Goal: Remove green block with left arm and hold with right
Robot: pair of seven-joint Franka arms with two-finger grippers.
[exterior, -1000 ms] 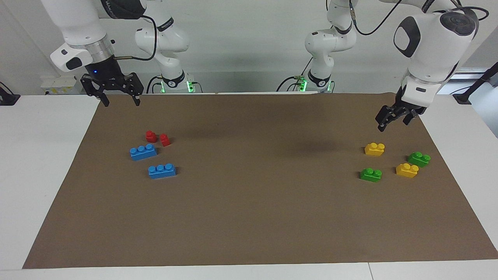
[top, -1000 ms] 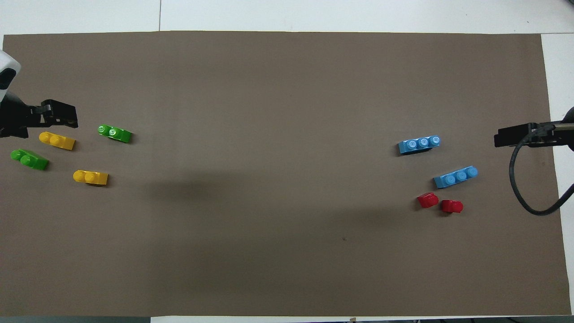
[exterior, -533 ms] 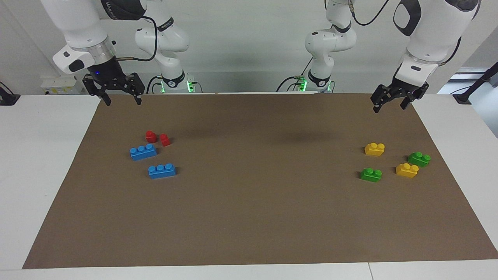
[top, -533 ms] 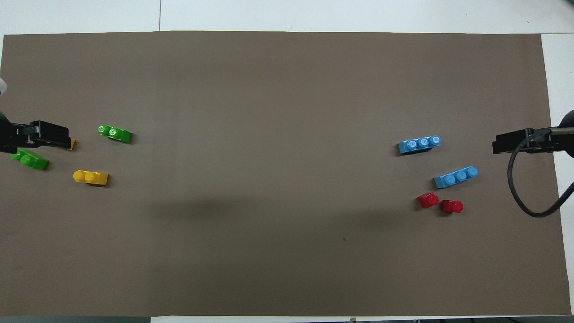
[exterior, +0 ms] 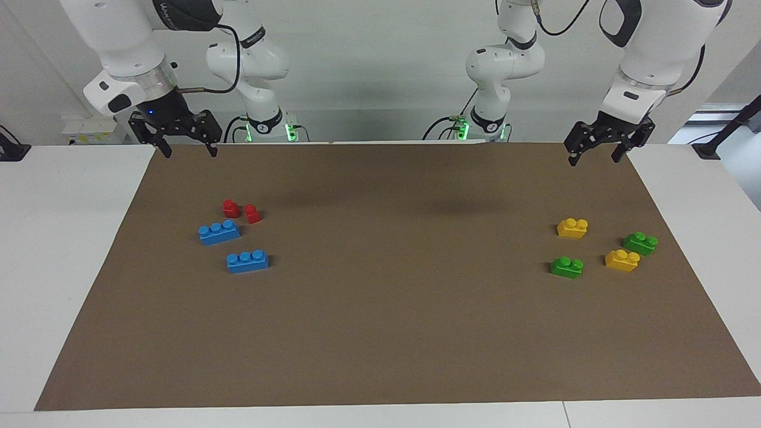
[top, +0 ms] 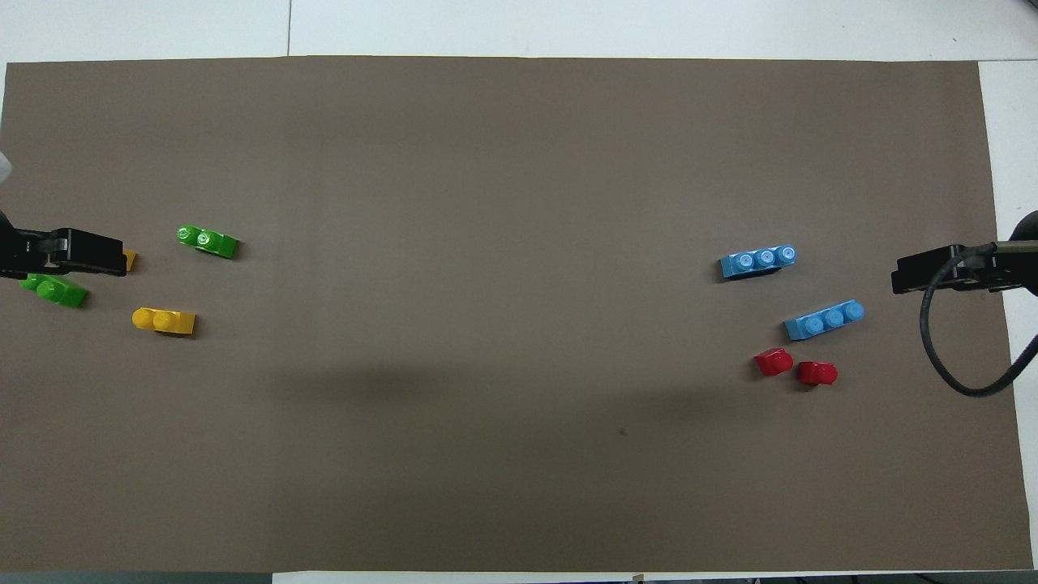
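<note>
The left gripper, fingers spread and empty, hangs high above the brown mat's edge; to start well it should descend squarely over one small bright-green two-stud plastic brick, which lies on the mat well below its fingertips, clear of the yellow two-stud bricks. The right gripper waits, fingers spread too. No containers appear.

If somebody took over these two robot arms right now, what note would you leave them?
Left gripper: open, empty, raised over the mat's edge at its own end.
Right gripper: open, empty, waiting raised over its end.
Two green blocks lie on the brown mat at the left arm's end, among two yellow blocks: one farther from the robots, one nearer.
Done: nothing; both green blocks lie untouched.
Left: left arm picks up a green block, right arm holds it.
</note>
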